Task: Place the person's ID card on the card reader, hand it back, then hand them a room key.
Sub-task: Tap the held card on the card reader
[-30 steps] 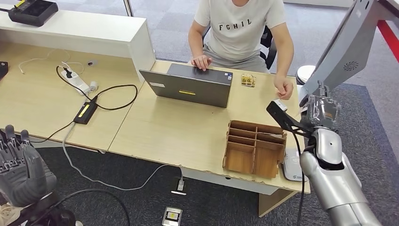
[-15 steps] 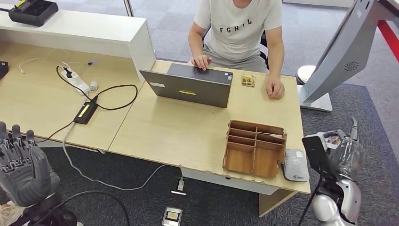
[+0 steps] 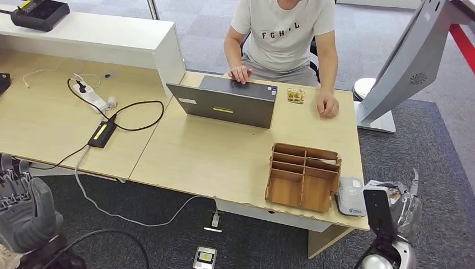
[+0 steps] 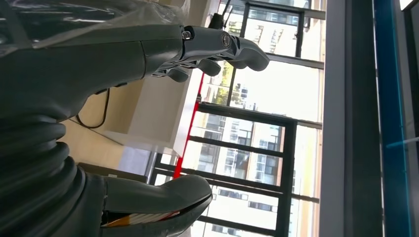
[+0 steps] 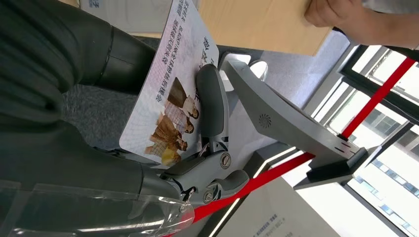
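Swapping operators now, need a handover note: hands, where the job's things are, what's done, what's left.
Right hand holds the ID card, low off the desk's right end, beside the card reader.
Left hand is open and holds nothing, low at the left.
The reader sits on the desk edge next to the wooden organizer.
Done: card taken from the person.
Left: card on the reader, hand it back, then the room key; no key can be made out.

My right hand (image 3: 400,204) sits off the desk's (image 3: 224,159) right corner, just beside the card reader (image 3: 351,196); nothing between them. Wooden organizer (image 3: 302,176) touches the reader's far side, walling that approach. Behind: person's hand (image 3: 327,105) on the desk edge, monitor stand (image 3: 376,120) on the floor. Open desktop between organizer and laptop (image 3: 227,102).
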`<action>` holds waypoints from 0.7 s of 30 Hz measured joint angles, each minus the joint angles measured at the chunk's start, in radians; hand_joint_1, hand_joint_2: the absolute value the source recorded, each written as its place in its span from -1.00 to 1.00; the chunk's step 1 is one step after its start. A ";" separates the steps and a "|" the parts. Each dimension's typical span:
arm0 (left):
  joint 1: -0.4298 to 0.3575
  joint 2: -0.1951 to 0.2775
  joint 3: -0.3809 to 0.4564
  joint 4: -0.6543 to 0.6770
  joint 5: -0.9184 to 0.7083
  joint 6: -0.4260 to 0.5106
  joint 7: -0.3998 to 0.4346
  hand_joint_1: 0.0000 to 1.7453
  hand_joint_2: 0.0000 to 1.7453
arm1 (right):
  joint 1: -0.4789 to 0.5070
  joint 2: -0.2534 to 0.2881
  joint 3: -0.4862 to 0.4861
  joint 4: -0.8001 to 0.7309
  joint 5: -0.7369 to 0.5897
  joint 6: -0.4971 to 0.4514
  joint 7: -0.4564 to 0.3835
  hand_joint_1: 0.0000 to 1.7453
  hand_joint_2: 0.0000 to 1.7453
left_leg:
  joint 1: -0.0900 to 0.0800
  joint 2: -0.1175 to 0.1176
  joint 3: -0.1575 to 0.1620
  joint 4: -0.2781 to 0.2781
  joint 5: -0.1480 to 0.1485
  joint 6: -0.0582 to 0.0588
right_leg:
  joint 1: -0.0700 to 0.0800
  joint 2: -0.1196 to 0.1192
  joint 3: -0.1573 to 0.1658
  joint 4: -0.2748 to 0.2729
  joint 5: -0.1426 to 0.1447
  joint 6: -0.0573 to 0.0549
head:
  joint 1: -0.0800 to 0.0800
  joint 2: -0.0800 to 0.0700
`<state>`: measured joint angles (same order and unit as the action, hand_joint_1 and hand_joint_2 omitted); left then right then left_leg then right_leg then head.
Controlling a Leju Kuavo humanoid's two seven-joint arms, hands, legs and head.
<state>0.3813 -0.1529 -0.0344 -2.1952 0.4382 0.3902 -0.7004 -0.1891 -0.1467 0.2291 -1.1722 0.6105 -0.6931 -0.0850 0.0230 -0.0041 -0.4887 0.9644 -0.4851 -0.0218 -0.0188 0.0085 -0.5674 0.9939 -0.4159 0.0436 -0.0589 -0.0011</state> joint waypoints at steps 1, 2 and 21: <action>0.002 -0.004 0.003 -0.004 -0.005 0.000 0.000 -0.90 1.00 | -0.002 0.007 0.004 0.011 -0.006 0.000 -0.006 1.00 1.00 | 0.000 0.000 0.000 0.000 0.000 0.000 | 0.000 0.000 0.000 0.000 0.000 0.000 | 0.000 0.000; 0.004 -0.008 0.006 -0.007 -0.011 -0.002 0.000 -0.90 1.00 | -0.006 0.015 0.010 0.025 -0.012 0.000 -0.014 1.00 1.00 | 0.000 0.000 0.000 0.000 0.000 0.000 | 0.000 0.000 0.000 0.000 0.000 0.000 | 0.000 0.000; 0.002 0.036 -0.120 -0.123 -0.311 0.300 0.000 -0.90 1.00 | -0.172 0.153 0.136 0.402 -0.015 0.000 -0.081 1.00 1.00 | 0.000 0.000 0.001 0.000 0.000 0.000 | 0.000 0.000 0.000 0.000 0.000 0.000 | 0.000 0.000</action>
<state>0.3838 -0.1172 -0.1541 -2.3182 0.1276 0.6899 -0.7004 -0.3615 0.0067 0.3646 -0.7707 0.5957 -0.6931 -0.1656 0.0232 -0.0042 -0.4875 0.9643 -0.4846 -0.0221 -0.0185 0.0085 -0.5677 0.9942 -0.4159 0.0434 -0.0589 -0.0011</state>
